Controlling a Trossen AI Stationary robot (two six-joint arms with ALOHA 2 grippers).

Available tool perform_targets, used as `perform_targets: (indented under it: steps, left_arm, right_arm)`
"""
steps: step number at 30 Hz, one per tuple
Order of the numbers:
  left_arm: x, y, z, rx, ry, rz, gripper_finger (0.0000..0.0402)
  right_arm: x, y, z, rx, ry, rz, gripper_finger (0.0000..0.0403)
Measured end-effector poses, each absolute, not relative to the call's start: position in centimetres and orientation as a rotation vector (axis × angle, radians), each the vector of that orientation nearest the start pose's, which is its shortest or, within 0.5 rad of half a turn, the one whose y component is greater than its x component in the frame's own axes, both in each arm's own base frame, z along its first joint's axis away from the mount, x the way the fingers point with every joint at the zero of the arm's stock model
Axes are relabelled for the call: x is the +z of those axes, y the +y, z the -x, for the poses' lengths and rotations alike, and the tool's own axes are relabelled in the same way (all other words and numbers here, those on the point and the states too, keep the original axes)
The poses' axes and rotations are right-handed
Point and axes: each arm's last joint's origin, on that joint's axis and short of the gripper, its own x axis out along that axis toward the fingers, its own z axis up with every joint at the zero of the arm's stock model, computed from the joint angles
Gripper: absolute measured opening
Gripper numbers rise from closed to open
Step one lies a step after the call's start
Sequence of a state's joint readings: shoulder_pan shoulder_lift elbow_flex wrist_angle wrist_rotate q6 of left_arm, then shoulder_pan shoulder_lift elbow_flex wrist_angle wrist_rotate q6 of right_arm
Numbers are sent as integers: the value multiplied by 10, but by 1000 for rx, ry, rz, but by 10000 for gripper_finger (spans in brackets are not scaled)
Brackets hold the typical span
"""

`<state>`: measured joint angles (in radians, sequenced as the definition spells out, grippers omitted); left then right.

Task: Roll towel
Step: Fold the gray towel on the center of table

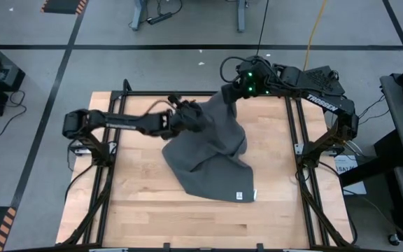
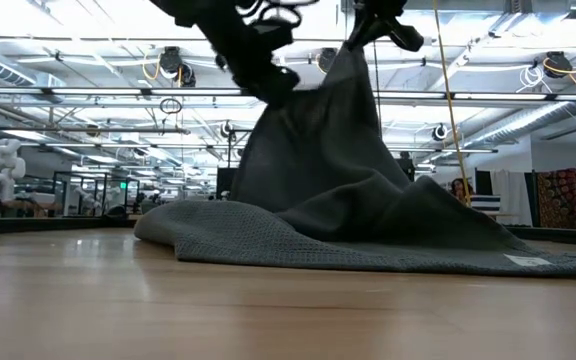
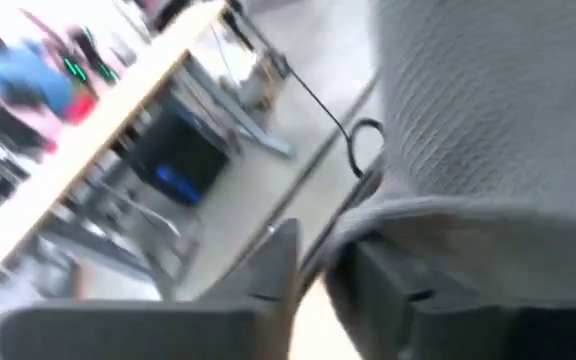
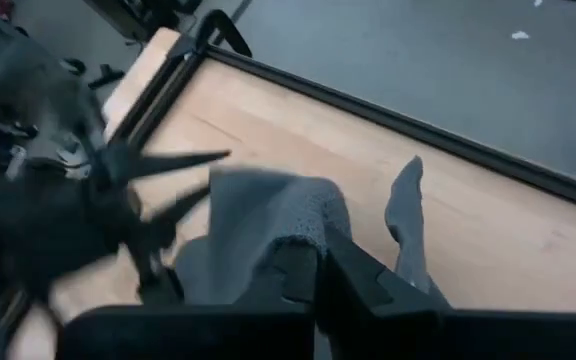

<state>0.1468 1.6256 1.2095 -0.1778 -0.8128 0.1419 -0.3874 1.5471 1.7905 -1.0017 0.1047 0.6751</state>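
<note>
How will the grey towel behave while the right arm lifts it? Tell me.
Probably floppy: the towel hangs in loose folds from the right gripper, its lower part trailing on the table. Probably light, since one pinch at its edge holds it up. Its weave may grip rather than slide.

My left gripper [image 1: 194, 115] is showing beside the towel [image 1: 208, 150], and I'm making out its fingers. The low view's top edge is cutting off both arms, and my left wrist view is blurring.
</note>
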Motion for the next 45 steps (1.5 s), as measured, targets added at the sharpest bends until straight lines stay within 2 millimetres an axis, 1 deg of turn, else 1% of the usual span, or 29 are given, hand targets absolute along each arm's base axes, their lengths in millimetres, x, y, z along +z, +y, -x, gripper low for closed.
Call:
perform_targets:
  steps: [2, 4, 6, 8, 10, 14, 16, 18, 20, 23, 25, 27, 30, 32, 34, 35, 38, 40, 42, 45]
  left_arm:
    - [271, 90, -338, 868, 698, -215, 20]
    - [266, 109, -331, 785, 715, -49, 10]
    - [258, 127, -324, 651, 730, 140, 21]
    - [251, 138, -320, 526, 722, 305, 44]
    - [245, 143, -316, 455, 734, 381, 72]
    - [241, 142, -312, 425, 790, 342, 128]
    - [245, 135, -314, 388, 778, 309, 149]
    - [254, 121, -319, 324, 735, 267, 164]
    - [260, 102, -325, 267, 704, 215, 174]
    - [264, 71, -336, 248, 666, 120, 186]
    - [270, 50, -343, 281, 602, 62, 193]
    - [277, 32, -349, 354, 511, 14, 200]
    - [288, 17, -358, 460, 348, -36, 212]
    - [296, 14, -361, 470, 271, -83, 222]
    - [296, 16, -367, 476, 238, -134, 235]
    - [292, 18, -369, 484, 254, -153, 241]
    - [271, 29, -377, 546, 321, -180, 258]
    - [266, 33, -380, 609, 327, -189, 266]
    - [269, 36, -382, 661, 275, -186, 269]
    - [273, 45, -382, 712, 247, -220, 270]
  right_arm:
    - [418, -119, -283, -704, 593, -714, 0]
    - [416, -118, -281, -707, 614, -711, 0]
    - [415, -118, -281, -710, 623, -711, 0]
    - [414, -118, -282, -717, 627, -724, 0]
    - [410, -120, -286, -731, 630, -748, 0]
    - [403, -122, -293, -750, 642, -786, 0]
    - [399, -124, -299, -755, 634, -806, 0]
    - [397, -126, -303, -763, 618, -834, 0]
    - [397, -127, -306, -757, 590, -846, 0]
    - [401, -129, -309, -744, 542, -852, 0]
    - [402, -129, -309, -742, 527, -858, 0]
    - [402, -129, -309, -741, 523, -859, 0]
    - [403, -129, -311, -739, 502, -871, 0]
    - [405, -129, -312, -733, 479, -879, 0]
    - [406, -130, -313, -728, 463, -881, 0]
    - [407, -130, -313, -726, 455, -883, 0]
    - [409, -130, -313, -720, 434, -888, 0]
    - [409, -129, -314, -717, 433, -887, 0]
    - [409, -128, -314, -714, 439, -882, 0]
    - [409, -125, -315, -698, 446, -881, 0]
